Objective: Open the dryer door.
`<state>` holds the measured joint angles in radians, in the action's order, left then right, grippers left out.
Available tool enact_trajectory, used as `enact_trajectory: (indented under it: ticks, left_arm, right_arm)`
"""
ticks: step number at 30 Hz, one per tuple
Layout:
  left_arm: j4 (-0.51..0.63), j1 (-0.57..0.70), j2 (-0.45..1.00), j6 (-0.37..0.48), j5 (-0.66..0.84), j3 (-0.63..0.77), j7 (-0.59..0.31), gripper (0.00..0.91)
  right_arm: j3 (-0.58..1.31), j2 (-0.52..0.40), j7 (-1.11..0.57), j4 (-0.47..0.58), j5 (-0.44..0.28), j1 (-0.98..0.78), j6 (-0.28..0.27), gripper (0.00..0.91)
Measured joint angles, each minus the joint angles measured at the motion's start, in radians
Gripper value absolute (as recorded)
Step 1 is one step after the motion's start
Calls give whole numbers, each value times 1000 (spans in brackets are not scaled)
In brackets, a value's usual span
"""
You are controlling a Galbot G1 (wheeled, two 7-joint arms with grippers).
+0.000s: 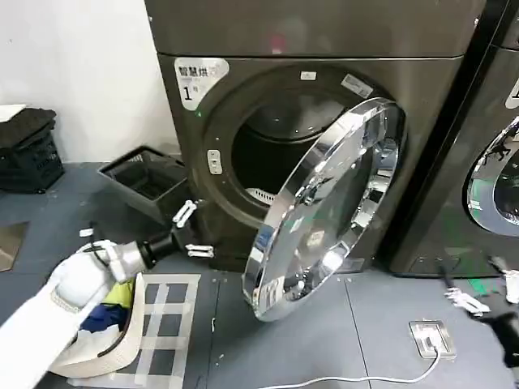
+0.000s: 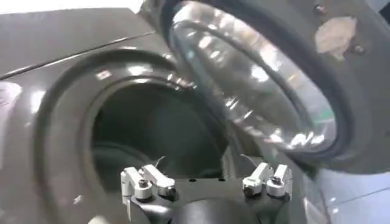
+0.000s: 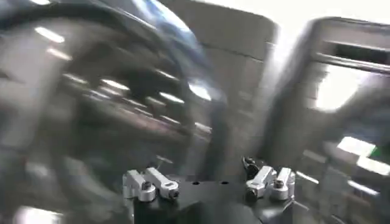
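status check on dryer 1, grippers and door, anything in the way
Left gripper open, empty, low by the drum opening. Right gripper open, low at far right. Dryer door swung open. Laundry basket under left arm, clear of door.

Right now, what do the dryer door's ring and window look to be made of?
Dryer door: the wide ring looks like chrome-plated metal or plastic, mirror-bright with sharp reflections. The centre looks like dark tinted glass, glossy and see-through in the left wrist view.

This looks like a laundry room. Two big dark grey-bronze washing machines (image 1: 316, 162) and (image 1: 478, 162) stand side by side on a grey floor (image 1: 324, 340), by a cloth basket of clothes (image 1: 105, 324).
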<state>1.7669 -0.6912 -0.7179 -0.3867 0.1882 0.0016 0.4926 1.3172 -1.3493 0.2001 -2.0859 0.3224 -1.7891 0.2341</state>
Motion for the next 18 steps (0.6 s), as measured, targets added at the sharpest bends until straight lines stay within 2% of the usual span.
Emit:
enact_trajectory:
  ticks: [7, 12, 15, 18]
  left_arm:
    - [-15, 88, -36, -3, -1, 119, 5, 907]
    - [-26, 135, -65, -6, -1, 182, 5, 907]
    - [-35, 157, -79, -11, -1, 213, 5, 907]
    - [-48, 181, -95, -18, -2, 243, 5, 907]
  right_arm:
    - [154, -119, -154, 41, -36, 31, -204, 907]
    - [270, -175, -193, 83, -45, 64, -263, 907]
    - [341, -199, -232, 107, -88, 85, -299, 907]
    - [406, -212, -284, 120, -102, 92, -375, 907]
